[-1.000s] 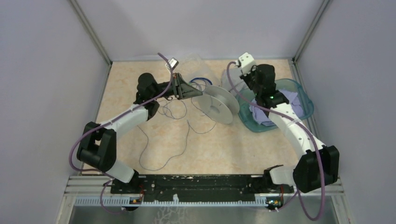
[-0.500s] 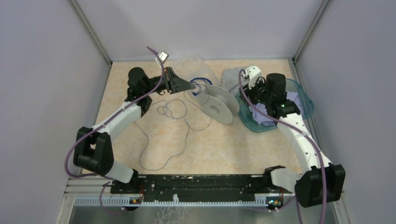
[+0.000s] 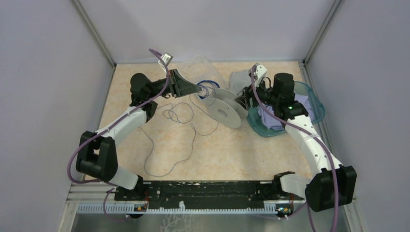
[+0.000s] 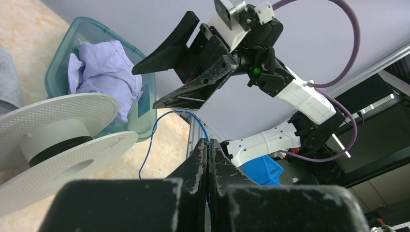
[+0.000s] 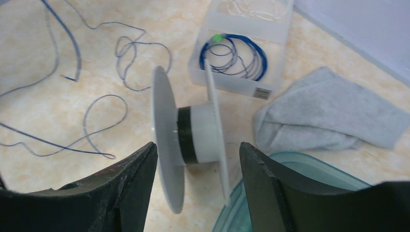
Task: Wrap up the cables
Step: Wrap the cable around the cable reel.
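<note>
The pale grey spool (image 3: 225, 108) stands on its edge mid-table with a dark band of winding on its core (image 5: 186, 133). Loose dark cables (image 3: 169, 145) loop over the table to its left (image 5: 96, 121). My left gripper (image 3: 198, 89) hovers behind and left of the spool, shut (image 4: 208, 145) on a thin strand of cable that looks blue here and arcs down toward the spool (image 4: 63, 140). My right gripper (image 3: 241, 99) is open just right of the spool. Its two fingers point left toward the spool without touching it. From the left wrist it shows wide open (image 4: 147, 87).
A clear box (image 5: 241, 79) holding a coiled blue wire (image 3: 208, 86) sits behind the spool. A grey cloth (image 3: 239, 79) lies beside it. A teal tub (image 3: 316, 104) with lilac cloth stands right of the spool, its rim close to the right flange. Walls enclose three sides.
My right gripper has opened and swung down and left to the spool. My left gripper drew back and left from the spool with the strand, then held still.
</note>
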You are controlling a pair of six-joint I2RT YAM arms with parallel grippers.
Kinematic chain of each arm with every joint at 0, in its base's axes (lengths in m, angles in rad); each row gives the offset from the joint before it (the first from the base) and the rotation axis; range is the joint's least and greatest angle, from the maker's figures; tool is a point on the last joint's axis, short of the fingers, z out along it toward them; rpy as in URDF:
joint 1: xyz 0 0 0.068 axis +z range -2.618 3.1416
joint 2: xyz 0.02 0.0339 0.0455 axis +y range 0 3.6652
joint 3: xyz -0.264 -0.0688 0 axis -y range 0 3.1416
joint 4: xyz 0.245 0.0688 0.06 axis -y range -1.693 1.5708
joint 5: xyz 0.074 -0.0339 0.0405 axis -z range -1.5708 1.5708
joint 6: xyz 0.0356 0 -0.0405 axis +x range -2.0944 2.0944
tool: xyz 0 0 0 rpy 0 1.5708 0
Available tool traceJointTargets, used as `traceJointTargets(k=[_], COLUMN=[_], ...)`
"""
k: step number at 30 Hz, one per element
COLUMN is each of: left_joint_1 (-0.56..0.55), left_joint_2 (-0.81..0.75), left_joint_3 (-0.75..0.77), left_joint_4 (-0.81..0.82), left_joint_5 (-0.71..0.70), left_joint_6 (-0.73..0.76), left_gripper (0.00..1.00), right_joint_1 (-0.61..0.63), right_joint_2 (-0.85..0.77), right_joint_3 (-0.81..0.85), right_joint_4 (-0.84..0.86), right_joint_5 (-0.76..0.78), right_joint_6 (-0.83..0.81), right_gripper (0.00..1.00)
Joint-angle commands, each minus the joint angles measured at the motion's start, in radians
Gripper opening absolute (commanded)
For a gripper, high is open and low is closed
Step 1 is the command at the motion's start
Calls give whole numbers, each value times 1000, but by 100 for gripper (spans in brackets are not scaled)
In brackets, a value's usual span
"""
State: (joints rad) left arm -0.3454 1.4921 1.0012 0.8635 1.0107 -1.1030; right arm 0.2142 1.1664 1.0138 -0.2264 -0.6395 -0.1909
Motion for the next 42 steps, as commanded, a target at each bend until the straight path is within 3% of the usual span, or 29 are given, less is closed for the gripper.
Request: traceJointTargets(k=[1, 7, 12, 16, 20, 24, 27, 32, 42], left_joint_1=[-7, -21, -22, -24, -25, -49, -72, -99, -124], left_joint_2=[0, 38, 60, 58, 61, 91, 128, 194, 340], left_joint_3=[11, 88, 132, 139, 143, 205, 246, 254, 312], left_joint_4=[57, 53, 28, -22, -48, -112, -118, -80, -110], left_joint_5=[9, 88, 121, 111, 94, 94, 74, -51, -157], left_joint_6=[27, 86, 110, 151, 169, 218, 190, 63, -96], left_gripper=[0, 0, 0, 0, 0, 0, 0, 0, 0], right_joint_1=[-7, -24, -23, -23, -8, 100, 149, 153, 200], right_joint_2=[7, 37, 99, 120, 125, 95, 77, 70, 42], right_joint_3=[29, -33, -49, -85, -84, -105, -118, -135, -166], right_joint_4=[-16, -37, -36, 26, 42, 63, 80, 109, 180], right_joint_5=[170, 202, 127, 144, 128, 291, 426, 486, 590], right_joint_6=[-90, -174, -203, -194, -130, -59, 32, 167, 233], right_gripper=[64, 62, 51, 37, 16, 1, 0, 0, 0])
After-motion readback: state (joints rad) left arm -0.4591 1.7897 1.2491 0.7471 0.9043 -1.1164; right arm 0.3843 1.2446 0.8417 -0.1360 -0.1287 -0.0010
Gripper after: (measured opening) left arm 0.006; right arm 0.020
